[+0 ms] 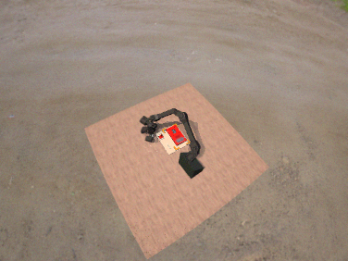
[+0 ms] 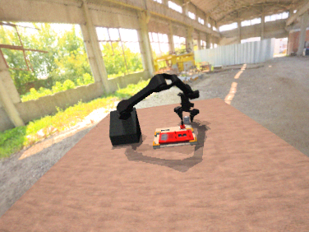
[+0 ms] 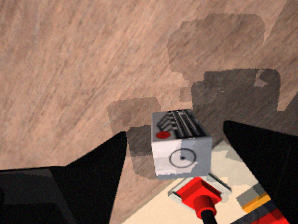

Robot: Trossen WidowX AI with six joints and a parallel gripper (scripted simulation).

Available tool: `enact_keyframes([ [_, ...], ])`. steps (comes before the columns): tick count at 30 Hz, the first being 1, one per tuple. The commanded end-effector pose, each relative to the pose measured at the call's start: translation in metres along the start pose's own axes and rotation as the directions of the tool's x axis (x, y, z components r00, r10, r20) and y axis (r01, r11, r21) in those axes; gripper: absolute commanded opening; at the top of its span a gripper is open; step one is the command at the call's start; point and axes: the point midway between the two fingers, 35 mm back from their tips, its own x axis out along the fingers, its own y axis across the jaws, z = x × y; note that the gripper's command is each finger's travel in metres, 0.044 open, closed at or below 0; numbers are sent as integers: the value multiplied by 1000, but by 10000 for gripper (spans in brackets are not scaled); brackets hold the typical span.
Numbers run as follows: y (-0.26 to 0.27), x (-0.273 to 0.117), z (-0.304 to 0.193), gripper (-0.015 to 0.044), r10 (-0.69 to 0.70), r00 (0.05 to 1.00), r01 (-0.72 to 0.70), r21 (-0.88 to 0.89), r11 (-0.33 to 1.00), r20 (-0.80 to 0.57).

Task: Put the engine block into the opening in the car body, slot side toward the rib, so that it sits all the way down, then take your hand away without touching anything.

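Note:
The engine block (image 2: pixel 186 118) (image 3: pixel 181 152) is a small grey block with dark grooves and a red dot on one face and a ring mark on another. It stands just off the corner of the cream board. My gripper (image 1: pixel 148 134) (image 2: pixel 186 121) (image 3: pixel 174 131) is open, with its fingers on either side of the block and a gap to each in the wrist view. Nothing is held. The red car body (image 1: pixel 171 135) (image 2: pixel 172 140) lies on the board with dark openings and a grey patch. In the top view the gripper hides the block.
The cream board (image 1: pixel 167 147) (image 3: pixel 150 212) carries a red piece (image 1: pixel 160 136) (image 2: pixel 182 127) (image 3: pixel 197 191) with a dark stem, close to the block. Orange and grey parts sit at the board's corners. The arm's black base (image 1: pixel 191 167) (image 2: pixel 125 128) stands beyond the board's other end.

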Motion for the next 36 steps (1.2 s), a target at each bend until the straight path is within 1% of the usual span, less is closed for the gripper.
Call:
enact_keyframes([
  [1, 1, 2, -1, 335, -5, 1000, 5, -7, 1000, -3],
  [9, 1, 2, -1, 125, -5, 1000, 5, -7, 1000, -3],
  [16, 1, 2, -1, 78, -5, 1000, 5, -7, 1000, -3],
  [19, 1, 0, 0, 0, -5, 1000, 5, -7, 1000, -3],
  [36, 1, -52, 5, 0, -4, 1000, 4, -7, 1000, 7],
])
